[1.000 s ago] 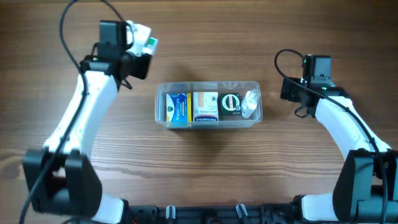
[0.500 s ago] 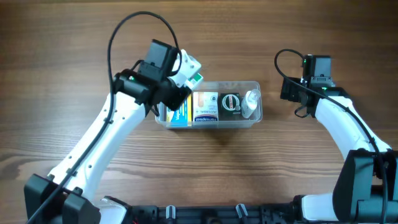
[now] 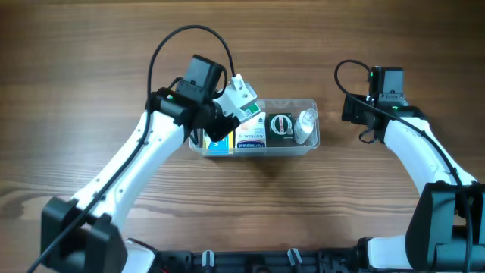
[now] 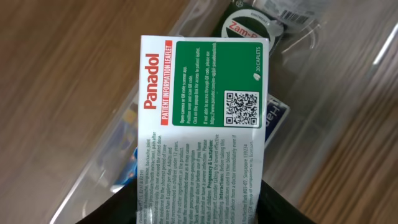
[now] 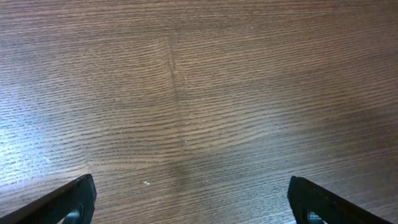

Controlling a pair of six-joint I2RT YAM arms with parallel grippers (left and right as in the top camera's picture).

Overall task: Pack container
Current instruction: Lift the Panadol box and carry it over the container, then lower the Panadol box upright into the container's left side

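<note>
The clear plastic container (image 3: 315,123) lies mid-table, holding a blue box (image 3: 220,143), a white-and-tan box (image 3: 251,135), a dark green box (image 3: 281,126) and a small clear bottle (image 3: 305,126). My left gripper (image 3: 227,110) is shut on a white and green Panadol box (image 3: 244,97), held tilted above the container's left half. In the left wrist view the Panadol box (image 4: 205,124) fills the middle, with the green box (image 4: 249,25) and the container's wall (image 4: 118,149) behind it. My right gripper (image 5: 193,208) is open over bare wood, to the right of the container.
The wooden table (image 3: 379,212) stretches on all sides of the container. The right arm (image 3: 409,140) rests at the right side and the left arm (image 3: 144,163) reaches in from the lower left, a black cable looping above it.
The left arm has swung from the far left to over the container, carrying the Panadol box. The right arm has not moved.
</note>
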